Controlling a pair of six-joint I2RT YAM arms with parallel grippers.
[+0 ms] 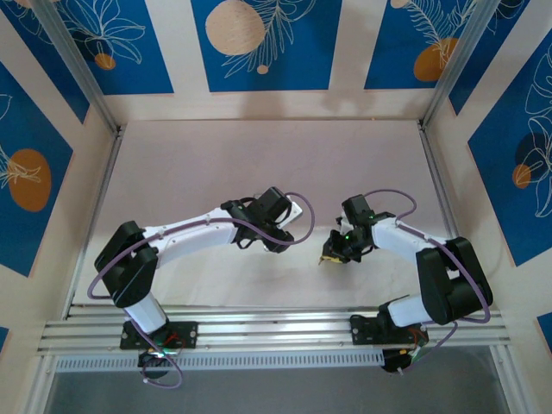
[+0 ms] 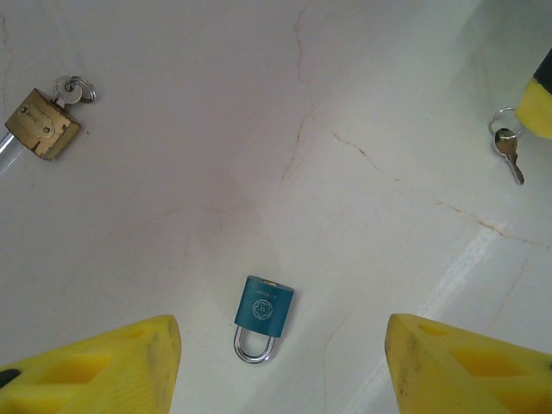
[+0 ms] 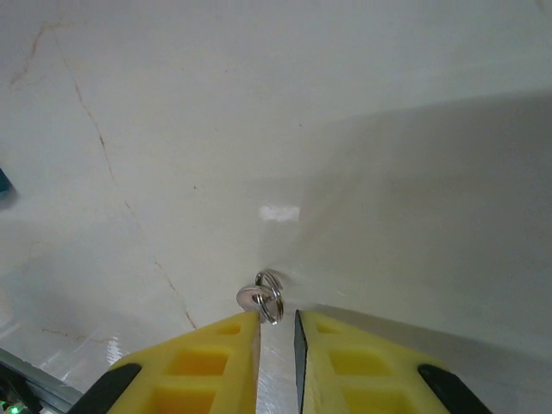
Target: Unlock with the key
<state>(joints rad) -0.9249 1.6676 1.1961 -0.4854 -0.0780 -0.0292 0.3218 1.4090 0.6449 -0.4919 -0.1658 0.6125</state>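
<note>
A teal padlock (image 2: 263, 312) lies flat on the white table, shackle toward the camera. My left gripper (image 2: 283, 345) hovers over it, open, one yellow finger on each side and not touching it. The left gripper (image 1: 297, 214) sits mid-table. My right gripper (image 3: 278, 315) is nearly closed, with the ring and round head of a small silver key (image 3: 252, 299) just beyond its tips. In the left wrist view that key (image 2: 509, 151) lies by a yellow fingertip (image 2: 542, 99) at the right edge. The right gripper (image 1: 328, 256) points down at the table.
A brass padlock (image 2: 41, 125) with its own key and ring in it lies at the far left of the left wrist view. Thin cracks run across the table surface (image 2: 362, 155). Metal rails (image 1: 259, 332) and patterned walls (image 1: 259, 43) bound the workspace.
</note>
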